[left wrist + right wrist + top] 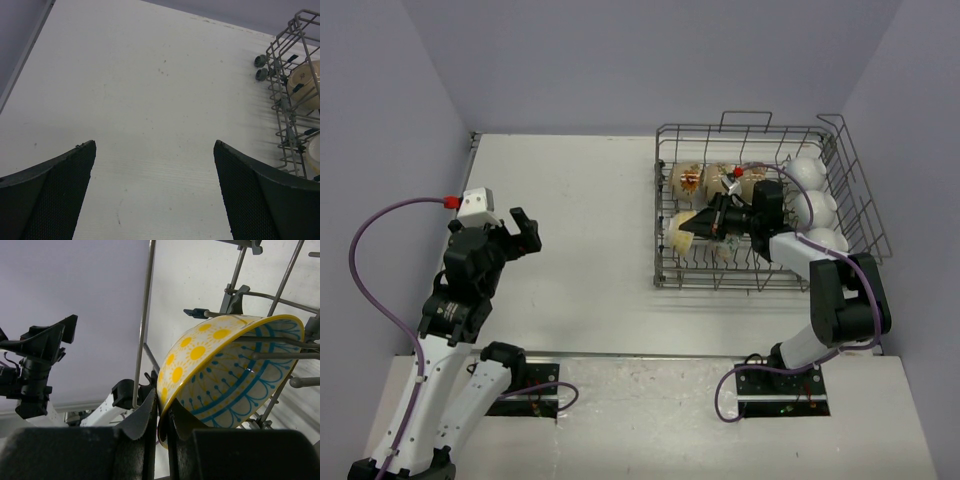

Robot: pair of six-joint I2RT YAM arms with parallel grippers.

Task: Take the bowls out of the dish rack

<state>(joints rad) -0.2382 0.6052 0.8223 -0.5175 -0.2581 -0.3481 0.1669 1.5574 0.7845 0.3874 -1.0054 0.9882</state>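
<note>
The grey wire dish rack (667, 272) stands at the right of the table. My right gripper (708, 222) reaches into it and is shut on the rim of a tilted bowl (682, 230). In the right wrist view that bowl (225, 365) shows yellow suns outside and a blue pattern inside, with its rim pinched in my gripper (167, 412) and rack tines crossing its inside. Three cream bowls with orange marks (691, 180) stand at the rack's back. Three white bowls (817, 207) line its right side. My left gripper (525, 232) hovers open over the bare table, left of the rack.
The left wrist view shows the rack's corner (285, 100) with a cream bowl (305, 87) inside it, right of my open left gripper (154, 145). Upright rack wires (144, 320) stand close beside the held bowl. Grey walls enclose the table.
</note>
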